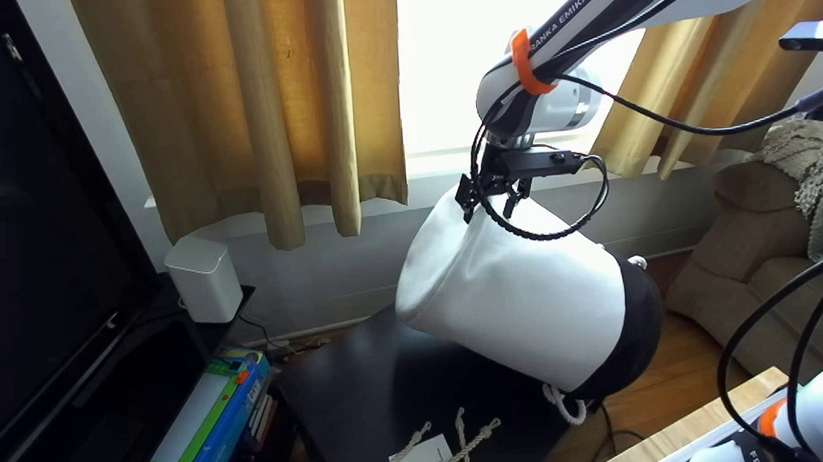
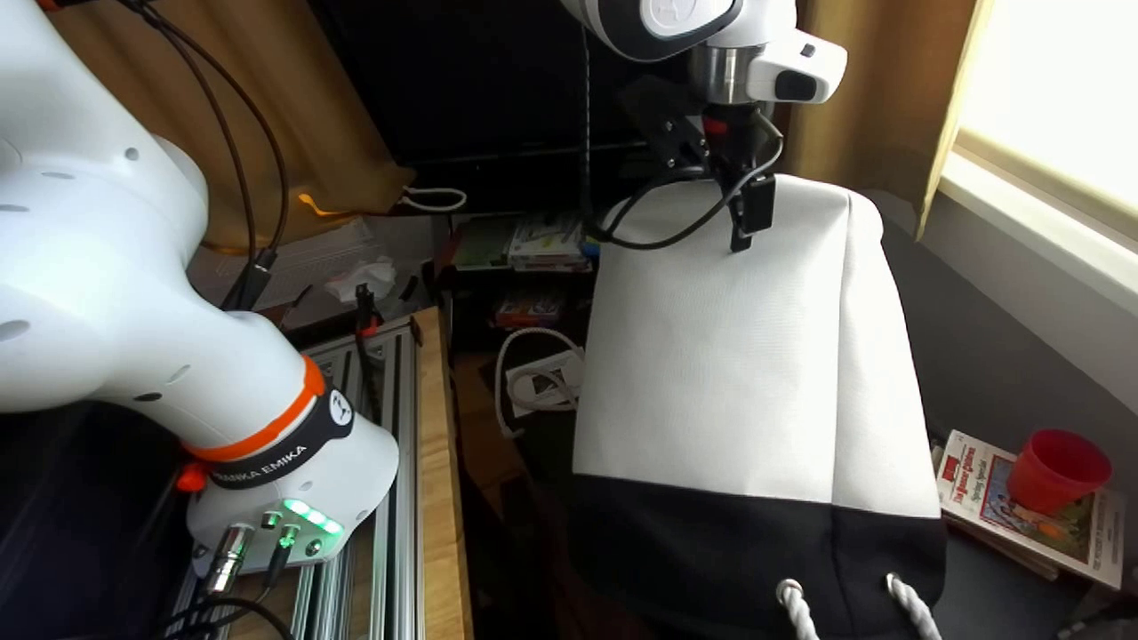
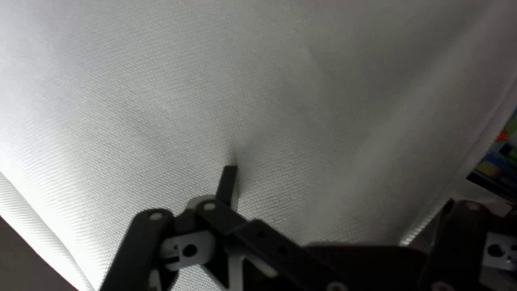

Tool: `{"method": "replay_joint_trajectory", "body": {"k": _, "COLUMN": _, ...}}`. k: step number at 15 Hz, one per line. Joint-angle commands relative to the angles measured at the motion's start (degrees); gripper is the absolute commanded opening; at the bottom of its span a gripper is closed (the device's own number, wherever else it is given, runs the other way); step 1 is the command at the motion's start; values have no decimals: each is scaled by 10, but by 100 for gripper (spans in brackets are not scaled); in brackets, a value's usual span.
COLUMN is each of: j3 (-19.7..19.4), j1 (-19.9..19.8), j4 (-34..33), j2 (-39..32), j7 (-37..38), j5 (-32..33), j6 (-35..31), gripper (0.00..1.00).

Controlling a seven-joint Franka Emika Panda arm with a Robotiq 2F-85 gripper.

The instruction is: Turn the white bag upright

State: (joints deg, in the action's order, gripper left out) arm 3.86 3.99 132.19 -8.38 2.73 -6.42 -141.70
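- White bag [image 2: 747,400] is lying tipped over on a dark table [image 1: 349,382], its black rim facing near, its closed end pointing far; cord handles [image 2: 800,613] are hanging from the rim.
- Robot arm [image 2: 116,267] is standing near, at the left.
- Red cup [image 2: 1058,476] is resting on a book [image 2: 1000,511], right of the bag.
- Ropes [image 1: 465,453] are lying across a white card [image 1: 425,457], left of the bag.
- Gripper [image 1: 489,211] is straddling the closed end's edge, its fingers [image 3: 229,182] standing well apart, one tip denting the cloth; I cannot tell whether it is gripping.
- Books [image 2: 551,240] are sitting on a shelf [image 2: 524,281] farther back.
- Television [image 2: 498,80] is standing farthest, left of a tan curtain [image 2: 889,107].
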Motion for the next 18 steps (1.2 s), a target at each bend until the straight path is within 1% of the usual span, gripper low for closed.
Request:
{"method": "replay_joint_trajectory", "body": {"k": 1, "j3": 14, "j1": -12, "j4": 3, "j2": -13, "j7": -82, "j5": -53, "j6": -21, "gripper": 95}}
{"method": "replay_joint_trajectory", "body": {"k": 2, "j3": 16, "j1": -14, "j4": 3, "j2": -16, "j7": -101, "j5": -64, "j6": -23, "gripper": 99}}
{"method": "replay_joint_trajectory", "body": {"k": 3, "j3": 18, "j1": -16, "j4": 2, "j2": -18, "j7": -117, "j5": -75, "j6": -23, "gripper": 98}}
{"method": "replay_joint_trajectory", "body": {"k": 4, "j3": 20, "j1": -17, "j4": 1, "j2": -18, "j7": -131, "j5": -84, "j6": -21, "gripper": 100}}
{"method": "replay_joint_trajectory", "body": {"k": 8, "j3": 30, "j1": -25, "j4": -1, "j2": -16, "j7": -193, "j5": -135, "j6": -11, "gripper": 100}}
{"method": "replay_joint_trajectory", "body": {"k": 14, "j3": 46, "j1": -44, "j4": -5, "j2": -19, "j7": -291, "j5": -245, "j6": 24, "gripper": 100}}
{"method": "replay_joint_trajectory", "body": {"k": 18, "j3": 44, "j1": -51, "j4": -6, "j2": -21, "j7": -327, "j5": -293, "j6": 48, "gripper": 100}}
